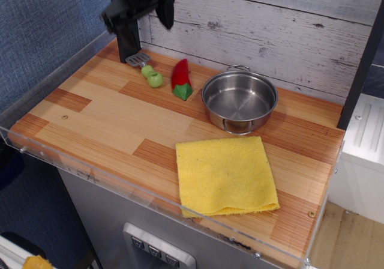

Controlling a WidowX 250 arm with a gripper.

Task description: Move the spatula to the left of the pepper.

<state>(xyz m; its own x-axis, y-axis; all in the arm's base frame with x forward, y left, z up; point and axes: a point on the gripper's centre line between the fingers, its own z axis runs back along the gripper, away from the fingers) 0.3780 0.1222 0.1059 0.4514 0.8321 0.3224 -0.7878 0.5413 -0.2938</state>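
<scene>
My end effector (139, 14) hangs released and empty above the counter (108, 119), spatula (147, 69) lying just below it, left of the pepper (180, 77); placement looks done, next only clearing away.

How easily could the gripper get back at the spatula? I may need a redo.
Probably yes: the gripper hangs open above the spatula, which lies uncovered, apart from the pepper.

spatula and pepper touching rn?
Apart. The one camera view shows a strip of bare wood between the spatula knob and the pepper; the spatula lies on the pepper's left.
</scene>
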